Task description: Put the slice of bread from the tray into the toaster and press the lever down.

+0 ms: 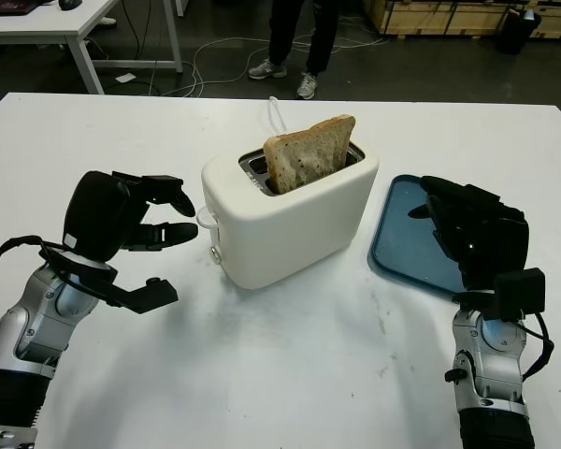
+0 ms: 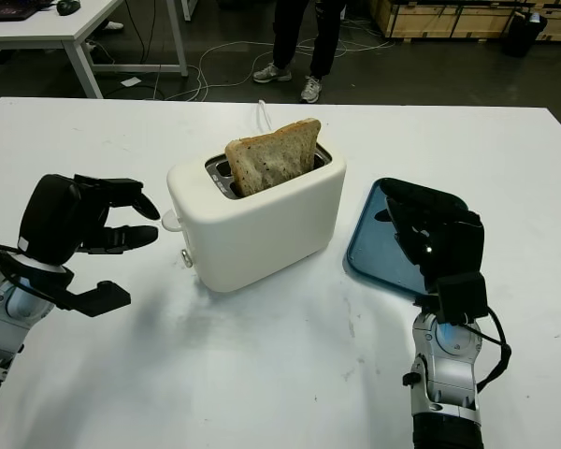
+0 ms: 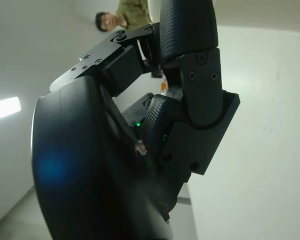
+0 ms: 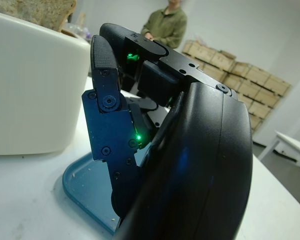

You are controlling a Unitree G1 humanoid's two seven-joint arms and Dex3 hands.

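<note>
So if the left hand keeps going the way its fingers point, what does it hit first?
Most likely the toaster: the left hand is closed and its fingers point at the toaster's near end, around the lever. Nothing lies between them, though depth is hard to judge.

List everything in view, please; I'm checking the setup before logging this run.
Toaster: one, white, middle of the table.
Bread: one slice, brown, standing in a toaster slot, sticking up.
Tray: one, blue, right of the toaster.
Table: one, white.
Desk: one, white, far left background.
Boxes: several, tan, far right background.
Person: one, dark trousers, behind the table.
Left hand: black, closed, left of the toaster.
Right hand: black, open, over the tray.
</note>
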